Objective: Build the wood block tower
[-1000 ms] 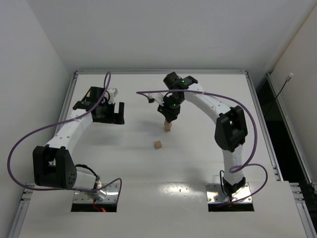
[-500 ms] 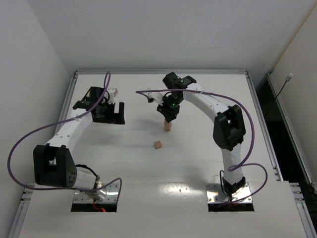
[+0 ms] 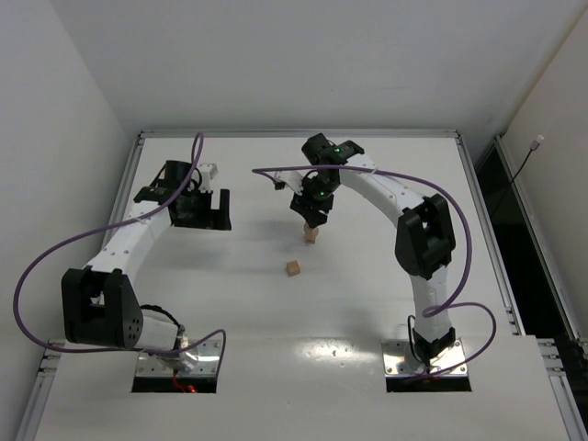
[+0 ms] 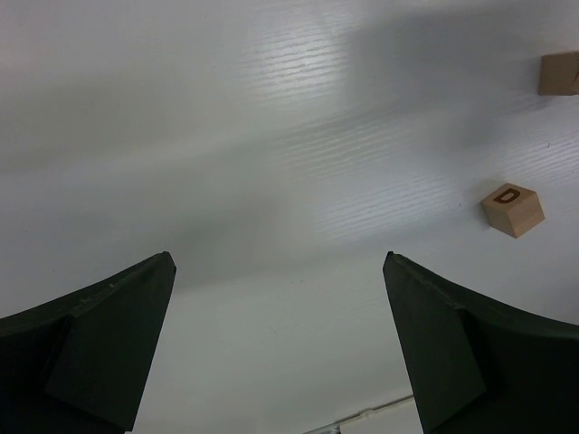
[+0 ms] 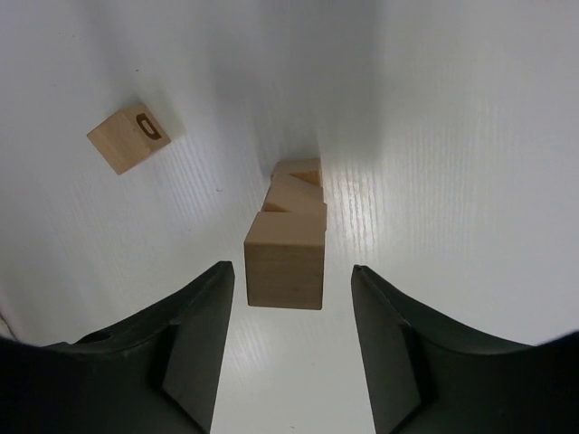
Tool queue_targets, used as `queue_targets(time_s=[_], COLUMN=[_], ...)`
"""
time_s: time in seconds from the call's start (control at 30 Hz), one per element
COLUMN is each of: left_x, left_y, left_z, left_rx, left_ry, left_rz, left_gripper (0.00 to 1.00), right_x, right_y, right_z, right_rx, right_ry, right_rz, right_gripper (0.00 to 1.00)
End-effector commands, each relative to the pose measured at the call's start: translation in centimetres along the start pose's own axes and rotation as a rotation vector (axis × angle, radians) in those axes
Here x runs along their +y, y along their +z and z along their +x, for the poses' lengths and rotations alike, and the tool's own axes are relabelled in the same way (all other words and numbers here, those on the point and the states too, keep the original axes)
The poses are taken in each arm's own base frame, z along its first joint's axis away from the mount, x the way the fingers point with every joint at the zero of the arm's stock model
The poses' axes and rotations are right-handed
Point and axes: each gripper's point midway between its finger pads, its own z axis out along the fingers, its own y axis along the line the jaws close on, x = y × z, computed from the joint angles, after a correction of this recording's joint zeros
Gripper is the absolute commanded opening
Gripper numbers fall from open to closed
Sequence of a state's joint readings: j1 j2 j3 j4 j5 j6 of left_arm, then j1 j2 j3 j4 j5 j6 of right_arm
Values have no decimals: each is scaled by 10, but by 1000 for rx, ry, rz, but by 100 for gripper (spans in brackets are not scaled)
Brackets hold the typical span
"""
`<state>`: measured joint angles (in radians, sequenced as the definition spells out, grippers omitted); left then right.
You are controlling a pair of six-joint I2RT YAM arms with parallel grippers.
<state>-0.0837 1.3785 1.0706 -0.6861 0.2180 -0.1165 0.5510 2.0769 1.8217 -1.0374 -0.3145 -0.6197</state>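
The wood block tower point(image 3: 312, 234) stands as a narrow column of three light-tan cubes near the table's middle. In the right wrist view the tower point(image 5: 286, 258) rises toward the camera, its top cube between the jaws but not touched. My right gripper point(image 3: 310, 217) hovers just above the tower, open and empty; it also shows in the right wrist view point(image 5: 291, 278). A loose cube point(image 3: 292, 268) with a dark letter lies below-left of the tower, also in the right wrist view point(image 5: 128, 137) and the left wrist view point(image 4: 512, 208). My left gripper point(image 3: 219, 210) is open and empty at the left point(image 4: 279, 262).
The white table has a raised metal rim point(image 3: 294, 134) along its far edge. The lower part of the tower point(image 4: 559, 73) shows at the top right edge of the left wrist view. Purple cables loop beside both arms.
My right gripper has opened wider at the tower top. The left arm and the blocks have not moved.
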Motion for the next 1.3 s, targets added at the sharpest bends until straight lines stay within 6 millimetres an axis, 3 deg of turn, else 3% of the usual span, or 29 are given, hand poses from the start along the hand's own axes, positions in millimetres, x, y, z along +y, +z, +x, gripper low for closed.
queue_targets(time_s=[0.0,0.1,0.27,0.33,0.47,0.53,0.6,0.73,0.77,0.83,0.87,0.93,0.97,1.07,1.13,1.27], left_x=[-1,-1,-3,-5,-15,-22,-32,-71,-92,-106,-125,-136,-155,-178,-194,-213], left_y=[-7,-7,-10,-12,-20,-25,-28,-28,-24,-19,-19,-4,-4,14,20,35], left_z=[-19,-19,-20,-18,-8,-2,0,8,17,19,19,24,24,41,40,61], left_rx=[-60,-60,-70,-73,-85,-102,-110,-95,-61,-43,-45,8,5,64,34,38], left_ry=[3,3,6,17,32,56,88,274,356,428,490,561,611,696,725,825], left_rz=[13,13,24,33,83,111,137,177,214,217,238,213,232,244,263,278], left_gripper=[100,100,100,100,100,100,100,100,100,97,93,90,88,82,80,73], right_x=[-5,-2,4,5,1,-3,-4,-20,-24,-32,-38,-44,-46,-49,-48,-49], right_y=[-9,-16,-43,-72,-133,-155,-150,-153,-148,-157,-161,-169,-177,-193,-195,-202], right_z=[-6,-9,-23,-35,-33,-20,3,48,71,95,117,135,150,170,177,195], right_rx=[-31,-50,-121,-192,-295,-309,-273,-242,-213,-192,-178,-182,-191,-217,-234,-248], right_ry=[-1,-8,-38,-53,-28,29,78,202,273,337,410,478,529,596,624,695], right_rz=[30,35,73,149,344,416,441,583,603,669,699,733,750,782,777,782], right_gripper=[52,56,60,60,62,62,63,63,63,63,63,63,64,66,66,66])
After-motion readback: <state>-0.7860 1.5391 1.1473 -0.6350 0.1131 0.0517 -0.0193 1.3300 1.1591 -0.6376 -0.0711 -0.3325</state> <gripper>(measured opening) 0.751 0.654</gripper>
